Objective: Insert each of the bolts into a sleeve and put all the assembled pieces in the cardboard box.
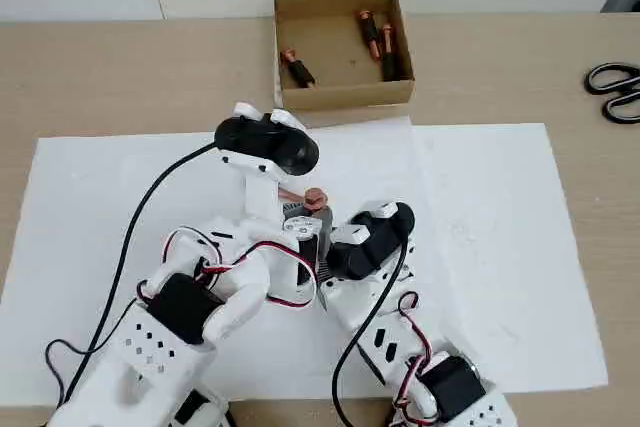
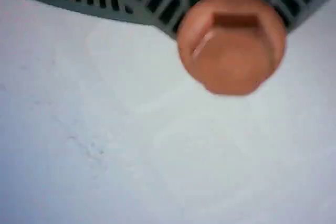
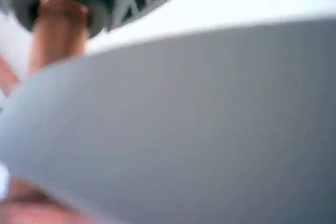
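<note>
Copper-coloured bolt point(image 2: 231, 45); white paper sheet point(image 1: 500, 247) on a tan table point(image 1: 100, 77); brown cardboard box point(image 1: 345, 97); black scissors point(image 1: 610, 94); white-and-black arms point(image 1: 150, 347).

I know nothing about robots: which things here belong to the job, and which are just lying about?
Part of the job:
copper bolt
dark sleeve
cardboard box
three assembled pieces inside the box

Just lying about:
scissors near the table edge
white paper sheet under the arms
</note>
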Available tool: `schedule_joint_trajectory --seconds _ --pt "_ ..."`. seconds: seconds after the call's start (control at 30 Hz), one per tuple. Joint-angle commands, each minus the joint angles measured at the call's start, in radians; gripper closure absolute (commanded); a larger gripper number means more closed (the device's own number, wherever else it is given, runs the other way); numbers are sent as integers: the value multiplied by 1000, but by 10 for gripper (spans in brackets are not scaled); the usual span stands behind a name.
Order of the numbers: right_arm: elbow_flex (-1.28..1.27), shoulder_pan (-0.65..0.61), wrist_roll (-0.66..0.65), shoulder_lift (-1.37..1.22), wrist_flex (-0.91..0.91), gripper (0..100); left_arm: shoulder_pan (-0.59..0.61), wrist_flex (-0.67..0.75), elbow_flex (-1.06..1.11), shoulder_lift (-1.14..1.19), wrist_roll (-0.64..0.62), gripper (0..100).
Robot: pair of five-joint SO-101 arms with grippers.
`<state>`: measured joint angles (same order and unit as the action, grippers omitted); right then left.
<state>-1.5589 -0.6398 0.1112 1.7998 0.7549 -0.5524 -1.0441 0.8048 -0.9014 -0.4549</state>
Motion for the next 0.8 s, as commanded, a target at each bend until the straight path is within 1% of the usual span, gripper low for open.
schedule_joint_trajectory --seconds 0.0,0.27,0.47,0.67,0.77 --pt "14 2 12 12 -30 995 5 -29 1 -12 14 994" --pt "14 2 12 12 -30 995 5 -31 2 -5 14 994" --pt "14 2 12 12 -30 995 5 2 65 -9 14 993" --pt "14 2 12 12 -30 995 3 8 68 -11 15 992" --pt "14 2 12 12 -30 995 3 6 67 -11 55 957"
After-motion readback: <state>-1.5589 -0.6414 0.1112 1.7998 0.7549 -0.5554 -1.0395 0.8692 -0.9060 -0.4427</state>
